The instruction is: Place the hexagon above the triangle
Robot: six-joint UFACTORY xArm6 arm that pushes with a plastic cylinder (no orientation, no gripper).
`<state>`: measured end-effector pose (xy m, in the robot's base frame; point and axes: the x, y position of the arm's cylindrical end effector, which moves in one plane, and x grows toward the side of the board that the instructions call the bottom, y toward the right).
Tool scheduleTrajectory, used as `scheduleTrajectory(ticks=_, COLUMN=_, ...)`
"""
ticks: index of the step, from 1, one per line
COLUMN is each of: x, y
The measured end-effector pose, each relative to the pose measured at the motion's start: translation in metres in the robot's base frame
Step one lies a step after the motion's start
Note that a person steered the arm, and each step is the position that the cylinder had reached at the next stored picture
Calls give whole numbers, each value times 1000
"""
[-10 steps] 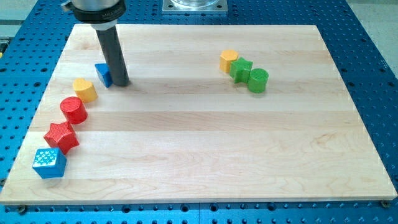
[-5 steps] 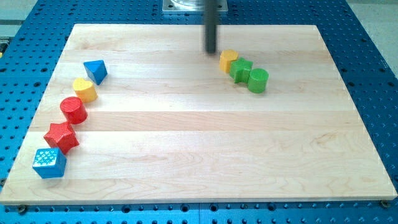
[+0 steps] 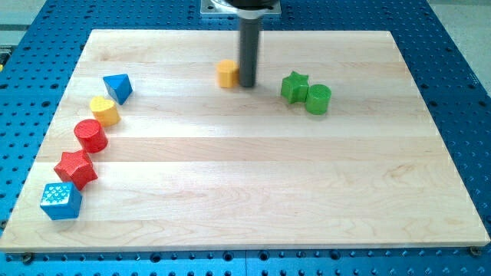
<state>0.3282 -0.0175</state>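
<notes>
The yellow hexagon lies on the wooden board near the view's top, left of centre. My tip stands right against its right side. The blue triangle lies far to the view's left, at about the same height on the board as the hexagon. The rod rises from the tip to the view's top edge.
A yellow heart, red cylinder, red star and blue cube run down the left side below the triangle. A green star and green cylinder sit right of my tip.
My tip left the blue triangle, crossed to the right, then pushed the yellow hexagon leftward away from the green star. The triangle sits slightly left of where it was.
</notes>
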Motion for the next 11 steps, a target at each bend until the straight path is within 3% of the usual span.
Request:
scheduleTrajectory(ticks=1, x=-36, y=-53)
scheduleTrajectory(ticks=2, x=-44, y=-56)
scheduleTrajectory(ticks=3, x=-33, y=-112)
scheduleTrajectory(ticks=4, x=-20, y=-82)
scheduleTrajectory(ticks=8, x=-30, y=-150)
scheduleTrajectory(ticks=9, x=-30, y=-119)
scheduleTrajectory(ticks=11, x=-30, y=-137)
